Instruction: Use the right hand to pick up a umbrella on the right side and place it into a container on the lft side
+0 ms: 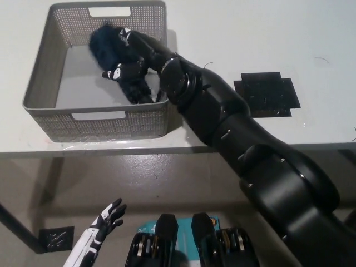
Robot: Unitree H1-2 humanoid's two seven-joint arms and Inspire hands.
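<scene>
The black right hand (132, 69) reaches over the grey mesh container (41, 83) at the desk's (233, 39) left edge, fingers letting go of the dark blue umbrella (107, 40) inside. A black mat (268, 93) lies right. The white left hand (105, 219) hangs open below the desk's front edge.

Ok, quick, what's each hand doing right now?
Right hand: inside the basket, against the dark blue umbrella, letting go of it.
Left hand: open, holding nothing, low beside the table.
</scene>
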